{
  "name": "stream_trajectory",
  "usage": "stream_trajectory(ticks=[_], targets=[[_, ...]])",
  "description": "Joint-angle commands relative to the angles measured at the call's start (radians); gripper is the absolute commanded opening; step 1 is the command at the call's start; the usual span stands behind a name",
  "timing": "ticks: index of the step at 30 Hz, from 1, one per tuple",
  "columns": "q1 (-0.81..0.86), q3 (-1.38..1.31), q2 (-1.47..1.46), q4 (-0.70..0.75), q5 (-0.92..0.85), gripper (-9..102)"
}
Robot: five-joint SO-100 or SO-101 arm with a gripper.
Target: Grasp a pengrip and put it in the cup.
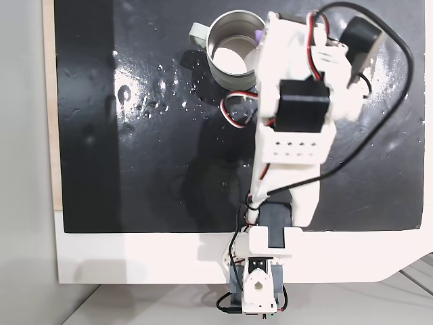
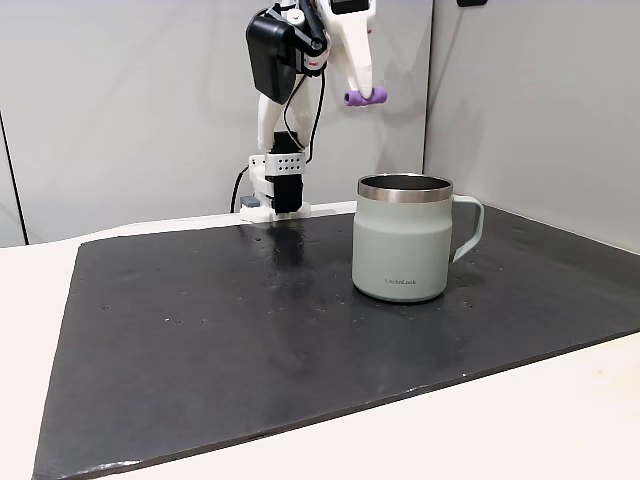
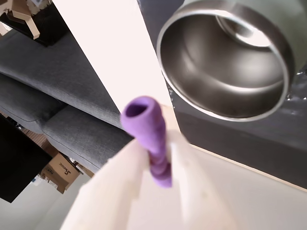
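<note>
Nearest your wrist camera, the gripper [image 3: 156,165] is clamped on the purple pengrip [image 3: 146,127], its hollow end pointing out. Past it, at 1 o'clock, the steel mug [image 3: 225,62] gapes open. In a fixed view the pengrip [image 2: 365,97] hangs high, at about 11 o'clock above the mug [image 2: 405,240] on the black mat [image 2: 200,320]. You're mid-carry; next, centre over the rim, lower, then release.
</note>
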Motion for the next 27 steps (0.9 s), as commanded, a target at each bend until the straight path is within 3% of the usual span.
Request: stream_trajectory(ticks=[1,18,23,27], targets=[[-0.038,-0.077,0.0,-0.037,0.017,0],[-0.104,-0.115,-0.049,-0.058,0.02,1],[-0.091,-0.115,-0.049,-0.023,0.02,24],[-0.089,-0.115,-0.044,-0.014,0.018,33]])
